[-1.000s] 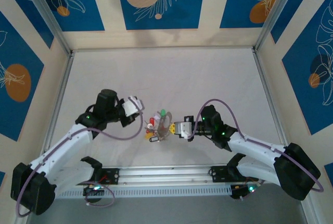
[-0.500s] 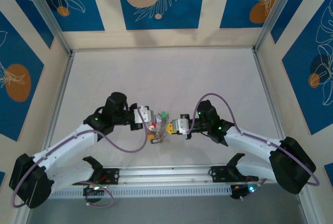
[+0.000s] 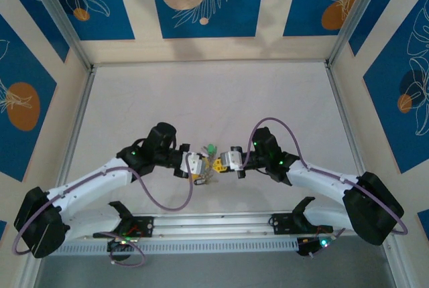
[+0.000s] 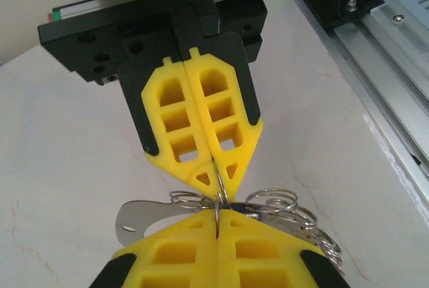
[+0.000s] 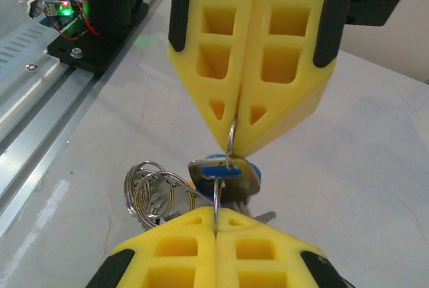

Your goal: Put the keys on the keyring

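My left pincer has swung in toward my right pincer; both pinch the ring tight, steadying it between them so keys can thread on.

The fingers of the left pincer and of the right pincer are yellow plastic, matt and slightly grainy, edged by smooth black plastic with a dull sheen. The keyring is thin bare metal wire, grey and smooth. Small coiled rings beside it are brighter polished metal that catches the light. The keys are duller grey metal, one with a blue plastic tag. The table is pale, smooth and matt — faintly veined like stone — and the rail is brushed silver metal.
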`<state>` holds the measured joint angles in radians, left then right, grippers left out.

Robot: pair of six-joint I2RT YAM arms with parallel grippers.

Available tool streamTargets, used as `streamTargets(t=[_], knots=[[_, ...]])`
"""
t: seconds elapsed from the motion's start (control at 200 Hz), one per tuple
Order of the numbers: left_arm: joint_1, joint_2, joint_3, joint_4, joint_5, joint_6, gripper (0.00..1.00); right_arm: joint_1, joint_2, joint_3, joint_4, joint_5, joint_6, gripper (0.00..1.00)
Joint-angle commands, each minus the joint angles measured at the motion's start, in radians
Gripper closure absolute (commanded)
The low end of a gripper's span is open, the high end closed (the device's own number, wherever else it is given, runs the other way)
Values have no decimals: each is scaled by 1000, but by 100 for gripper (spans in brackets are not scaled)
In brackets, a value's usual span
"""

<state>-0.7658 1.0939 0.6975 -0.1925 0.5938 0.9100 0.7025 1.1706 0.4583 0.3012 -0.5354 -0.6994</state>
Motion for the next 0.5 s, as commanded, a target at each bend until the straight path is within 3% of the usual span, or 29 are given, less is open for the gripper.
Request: streamTargets(t=[0.0,0.495], knots=[[-17,9,24,-7,5,53,100,0,5,37,1,-49,16,100],[-38,13,36,-26,-23,95,100,17,8,49,-39,-88,-22,100]])
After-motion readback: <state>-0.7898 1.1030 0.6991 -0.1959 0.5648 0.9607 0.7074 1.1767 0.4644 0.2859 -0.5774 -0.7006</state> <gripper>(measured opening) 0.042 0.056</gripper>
